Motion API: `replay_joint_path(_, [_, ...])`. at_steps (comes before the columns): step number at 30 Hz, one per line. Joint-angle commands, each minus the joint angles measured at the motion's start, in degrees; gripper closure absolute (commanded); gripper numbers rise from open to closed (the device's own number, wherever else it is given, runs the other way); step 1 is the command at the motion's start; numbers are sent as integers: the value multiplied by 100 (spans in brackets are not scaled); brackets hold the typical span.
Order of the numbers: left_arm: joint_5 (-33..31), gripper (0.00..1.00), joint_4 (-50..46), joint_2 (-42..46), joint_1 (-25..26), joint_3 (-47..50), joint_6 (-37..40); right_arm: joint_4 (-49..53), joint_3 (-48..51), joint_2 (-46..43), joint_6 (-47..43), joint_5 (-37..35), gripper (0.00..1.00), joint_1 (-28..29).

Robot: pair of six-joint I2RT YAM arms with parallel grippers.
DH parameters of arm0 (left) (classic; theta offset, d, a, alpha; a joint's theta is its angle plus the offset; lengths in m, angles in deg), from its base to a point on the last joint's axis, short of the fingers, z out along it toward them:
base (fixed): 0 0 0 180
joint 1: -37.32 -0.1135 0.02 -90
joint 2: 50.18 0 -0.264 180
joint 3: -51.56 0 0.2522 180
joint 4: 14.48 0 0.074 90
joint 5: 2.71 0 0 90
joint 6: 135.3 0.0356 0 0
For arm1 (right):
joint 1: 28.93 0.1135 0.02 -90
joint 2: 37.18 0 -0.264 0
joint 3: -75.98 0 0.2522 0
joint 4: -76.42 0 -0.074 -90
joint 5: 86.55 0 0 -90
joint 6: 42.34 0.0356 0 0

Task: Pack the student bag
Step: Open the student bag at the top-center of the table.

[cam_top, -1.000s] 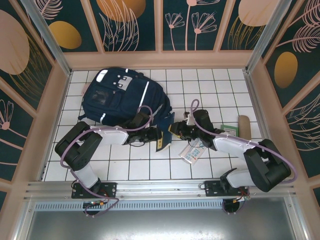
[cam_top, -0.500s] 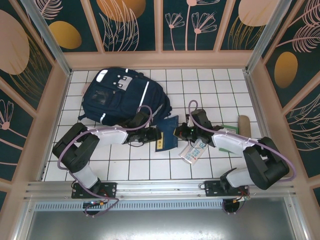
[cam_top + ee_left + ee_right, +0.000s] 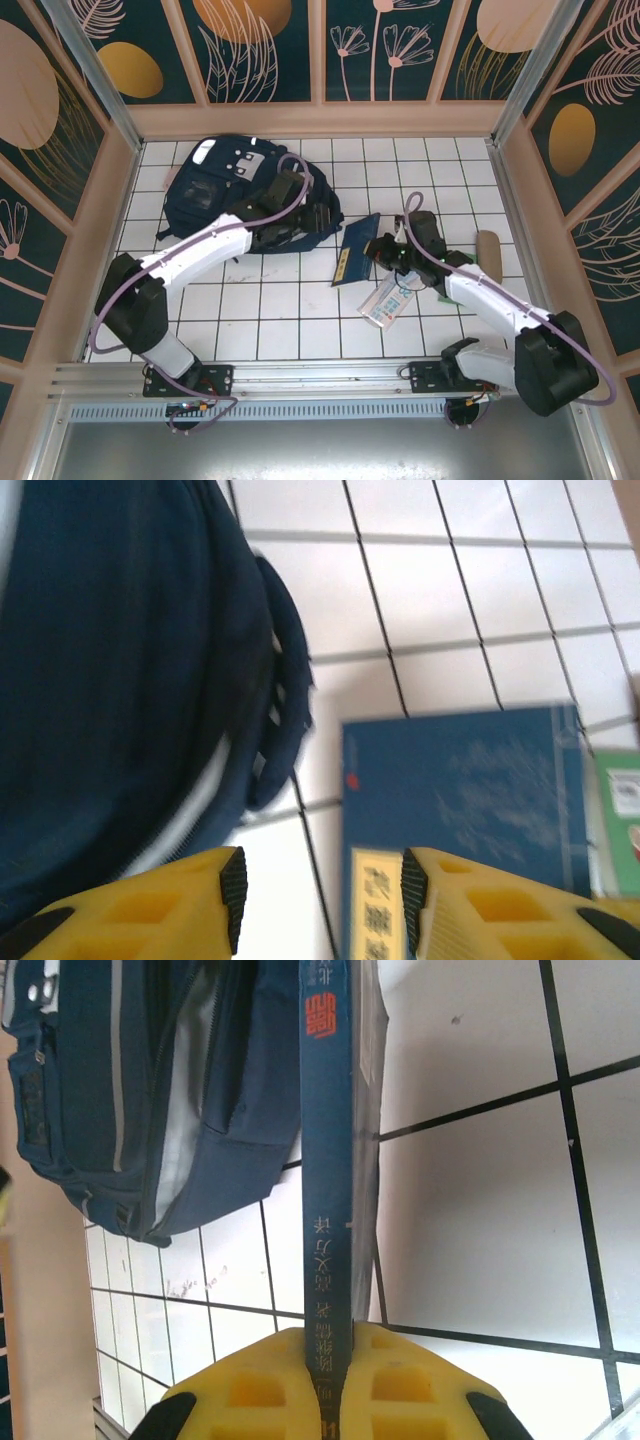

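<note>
From above, the student bag (image 3: 230, 190) lies far left on the desk (image 3: 300, 320), with the left tool (image 3: 318, 215) at its right edge. Left wrist: jaws apart, gripping nothing. Right wrist: the right tool (image 3: 328, 1355) clamps a blue book (image 3: 325, 1160) by its spine, outside the bag's unzipped mouth

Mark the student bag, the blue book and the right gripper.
student bag (image 3: 205, 190): top view, on its front pocket.
blue book (image 3: 326, 1210): right wrist view, middle of the spine.
right gripper (image 3: 335, 1345): right wrist view, between the fingertips clamping the book.
</note>
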Motion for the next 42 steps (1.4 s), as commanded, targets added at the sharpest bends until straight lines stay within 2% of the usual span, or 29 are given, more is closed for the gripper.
replay_joint_path(1, [-1052, 54, -758, -413, -213, -535, 767, -17, -252, -314, 110, -138, 100, -30])
replay_joint_path(6, [-1620, 54, -912, -1292, -523, -1303, 1253, -45, -443, -315, 78, -138, 100, -46])
replay_joint_path(10, [-1580, 52, -965, -1952, -591, -1877, 1549, -32, -673, -122, -91, -26, 100, -129])
replay_joint_path(19, [-1434, 52, -1221, -3139, -593, -2826, 1712, -74, -1081, 352, -312, 470, 100, -528])
replay_joint_path(21, [-1476, 57, -1291, -3321, -593, -2939, 1730, -111, -1152, 445, -337, 604, 100, -628])
replay_joint_path(23, [-1579, 67, -1370, -3445, -590, -3040, 1729, -192, -1217, 549, -367, 761, 100, -701])
replay_joint_path(26, [-1750, 99, -1420, -3435, -591, -3112, 1705, -376, -1283, 713, -377, 990, 100, -779])
replay_joint_path(29, [-1724, 100, -1548, -3236, -638, -3259, 1585, -786, -1222, 850, -224, 1236, 100, -873])
replay_joint_path(34, [-1208, 100, -1728, -2651, -863, -3597, 1394, -2123, -769, 863, 307, 1261, 100, -910])
replay_joint_path(39, [-572, 100, -1793, -2119, -1172, -3915, 1349, -3541, -532, 1092, 958, 1325, 100, -899])
replay_joint_path(42, [135, 100, -1809, -1940, -1470, -4097, 1215, -4182, -643, 1467, 1304, 1410, 100, -846])
